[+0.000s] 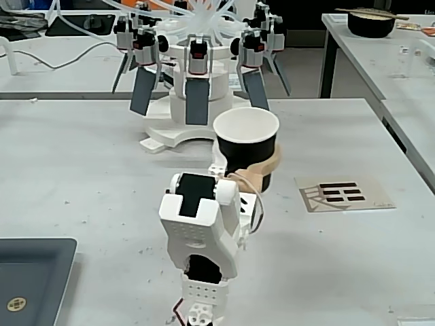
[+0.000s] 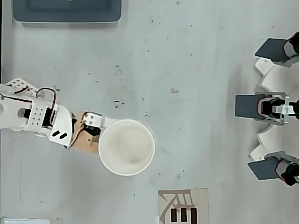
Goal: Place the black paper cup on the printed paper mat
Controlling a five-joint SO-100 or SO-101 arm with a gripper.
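The black paper cup (image 1: 238, 159) is upright with its white inside (image 2: 126, 147) facing up, above the middle of the table. My gripper (image 1: 246, 171) is shut on the black paper cup: a beige finger (image 1: 270, 165) curves round its right side and a white finger (image 1: 217, 168) presses its left side. From above, the fingertips are hidden under the cup's rim. The cup is lifted clear of the table. The printed paper mat (image 1: 345, 193) lies flat to the right of the cup in the fixed view, and below and right of it in the overhead view (image 2: 183, 205).
A dark grey tray (image 1: 34, 272) (image 2: 65, 11) sits at the table's edge on the side away from the mat. A white fixture with several grey paddles (image 1: 197, 88) (image 2: 275, 107) stands beyond the cup. A black bowl (image 1: 370, 24) rests on another table.
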